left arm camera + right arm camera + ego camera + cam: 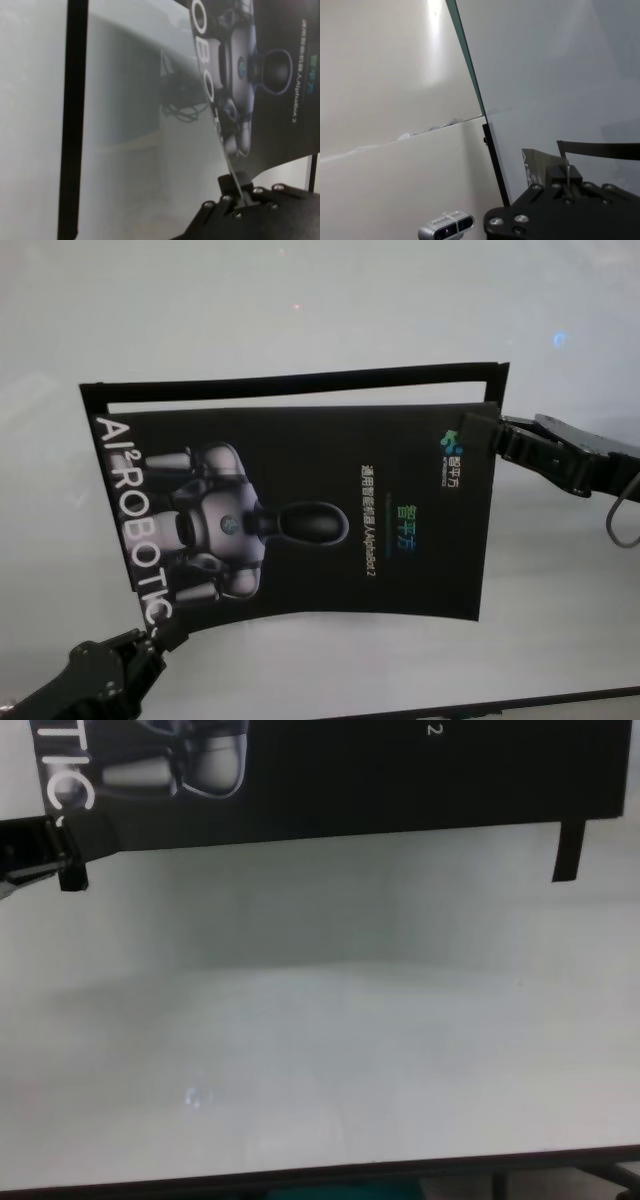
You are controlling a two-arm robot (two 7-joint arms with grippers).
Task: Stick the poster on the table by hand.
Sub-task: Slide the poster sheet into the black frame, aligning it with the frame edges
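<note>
The glossy black poster [300, 510], a bowed rectangular sheet, hung over the smooth white table [300, 300] between both claws. The blocky left gripper [150, 635] pinched its near lettered corner, and the right gripper [490, 435] clamped its far logo corner.

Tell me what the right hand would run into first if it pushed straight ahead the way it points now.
The right hand points leftward across the poster, whose far-right corner it already pinches. Pushing on would likely just buckle that sheet; depth beyond is unclear.
</note>
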